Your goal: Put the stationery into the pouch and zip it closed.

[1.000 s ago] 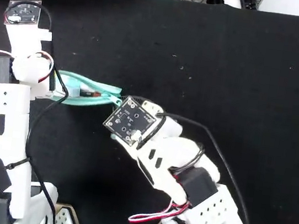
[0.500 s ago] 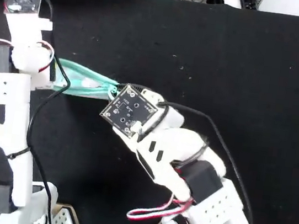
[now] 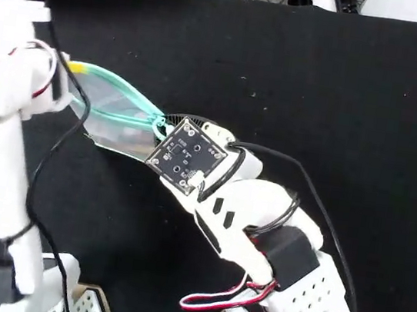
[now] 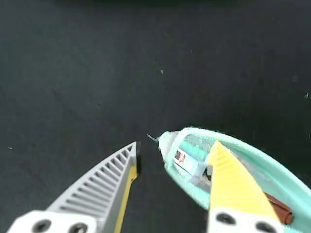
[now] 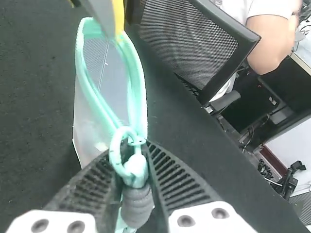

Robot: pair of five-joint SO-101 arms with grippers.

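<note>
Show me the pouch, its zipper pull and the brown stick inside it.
pouch (image 3: 112,123), high view, clear mesh side.
zipper pull (image 5: 132,167), right wrist view, loop's lower bend.
brown stick (image 4: 276,206), left wrist view, its visible middle.

Left gripper (image 4: 175,145) gapes wide, right gripper (image 5: 133,150) is clamped tight, wrists near together.
</note>
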